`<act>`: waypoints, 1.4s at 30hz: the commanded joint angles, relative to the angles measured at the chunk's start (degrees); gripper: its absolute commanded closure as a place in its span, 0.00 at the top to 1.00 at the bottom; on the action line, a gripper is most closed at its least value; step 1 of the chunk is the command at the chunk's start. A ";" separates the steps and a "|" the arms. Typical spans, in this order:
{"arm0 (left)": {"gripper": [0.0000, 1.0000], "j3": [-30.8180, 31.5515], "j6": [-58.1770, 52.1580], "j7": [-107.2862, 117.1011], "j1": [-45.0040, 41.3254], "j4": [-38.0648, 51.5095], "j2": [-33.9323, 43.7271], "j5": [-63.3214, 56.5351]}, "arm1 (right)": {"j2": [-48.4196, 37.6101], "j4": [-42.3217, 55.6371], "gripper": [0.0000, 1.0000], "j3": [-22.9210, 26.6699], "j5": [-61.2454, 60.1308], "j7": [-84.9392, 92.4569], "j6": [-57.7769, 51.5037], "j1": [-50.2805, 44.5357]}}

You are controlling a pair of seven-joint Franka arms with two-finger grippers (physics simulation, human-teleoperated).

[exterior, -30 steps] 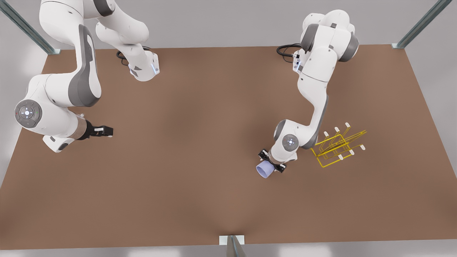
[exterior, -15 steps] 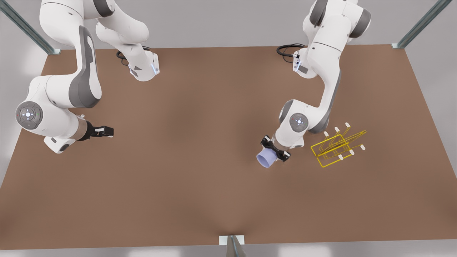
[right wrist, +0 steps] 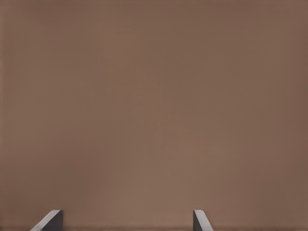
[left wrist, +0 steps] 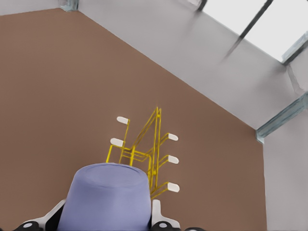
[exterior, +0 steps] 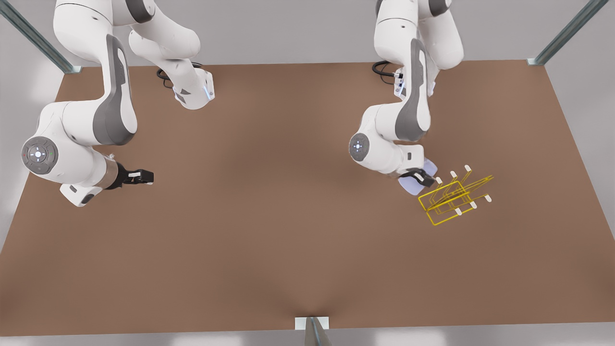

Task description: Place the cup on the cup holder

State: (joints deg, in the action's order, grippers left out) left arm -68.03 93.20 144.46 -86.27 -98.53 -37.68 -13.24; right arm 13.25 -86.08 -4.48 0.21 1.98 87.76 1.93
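**Left gripper carries the cup beside the holder**

Left gripper [exterior: 419, 179], on the arm at the front view's right, is clamped on the cup [exterior: 412, 184], one dark finger [exterior: 423, 178] laid across the cup's pale lavender-blue wall. From the left wrist view the cup [left wrist: 107, 198] sits between the fingers, with the cup holder [left wrist: 144, 153] just past it. The cup hangs right beside the cup holder [exterior: 454, 198], at the end nearer the front view's left (whether it touches a white-tipped prong cannot be told). The yellow wire rack stands on the brown table [exterior: 269, 230].

The right gripper [exterior: 142, 177] waits over the table at the front view's left, well apart from the rack; its fingers [right wrist: 49, 221] stand spread wide over bare brown surface, holding nothing.

Grey walls and metal frame posts [exterior: 567, 31] ring the table.
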 commanded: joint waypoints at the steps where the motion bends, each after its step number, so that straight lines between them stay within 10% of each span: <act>1: 0.75 -6.48 -1.81 -36.26 -5.65 -4.11 -3.88 -1.17 | -0.06 -0.06 1.00 -0.01 -0.21 0.21 -0.04 0.00; 14: 0.75 -7.20 7.34 -41.72 -9.53 -13.00 -26.48 -0.47 | -0.06 -0.06 1.00 -0.01 -0.56 0.39 -0.04 0.00; 42: 0.75 -5.18 14.91 -40.22 -1.10 -14.67 -27.62 -0.91 | 0.29 0.03 1.00 0.08 -0.65 0.57 -0.13 0.09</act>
State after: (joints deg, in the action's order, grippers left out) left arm -73.35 106.62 107.10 -87.39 -113.03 -65.35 -14.22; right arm 13.63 -86.09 -4.39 -0.39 2.44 87.70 2.03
